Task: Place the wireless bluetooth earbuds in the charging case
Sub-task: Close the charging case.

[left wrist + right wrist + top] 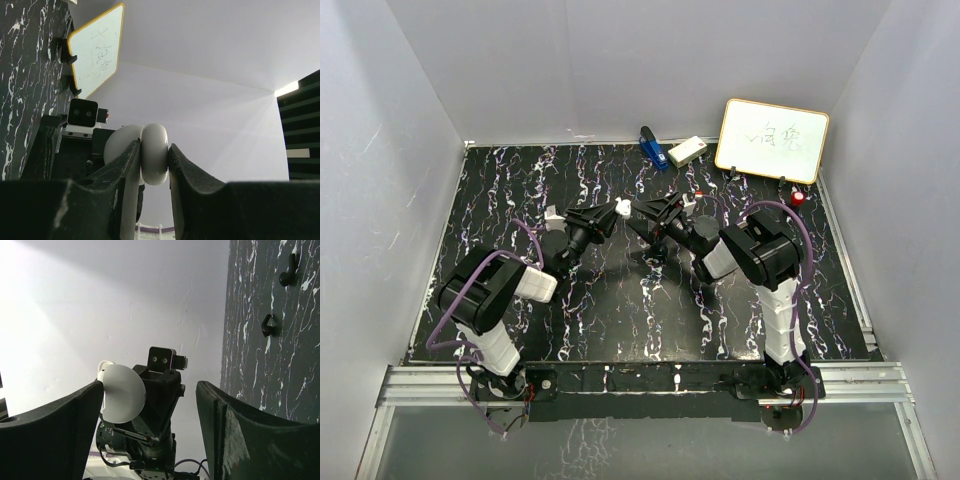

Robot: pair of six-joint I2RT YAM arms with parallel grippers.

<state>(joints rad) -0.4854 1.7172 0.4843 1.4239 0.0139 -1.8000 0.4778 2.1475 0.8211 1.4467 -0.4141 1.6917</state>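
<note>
Two earbuds [268, 326] lie on the mat [250, 405], a little apart from each other. In the right wrist view they look dark, and in the top view I cannot find them. The left gripper [154, 150] holds the case [156, 167] over the middle of the mat, and its jaws pinch the round white shell from both sides. The right gripper [150, 387] faces it from near, with its jaws spread wide. The case shows just beside one of its fingers, but I cannot tell if they touch. A whiteboard [772, 140] leans at the far right corner.
</note>
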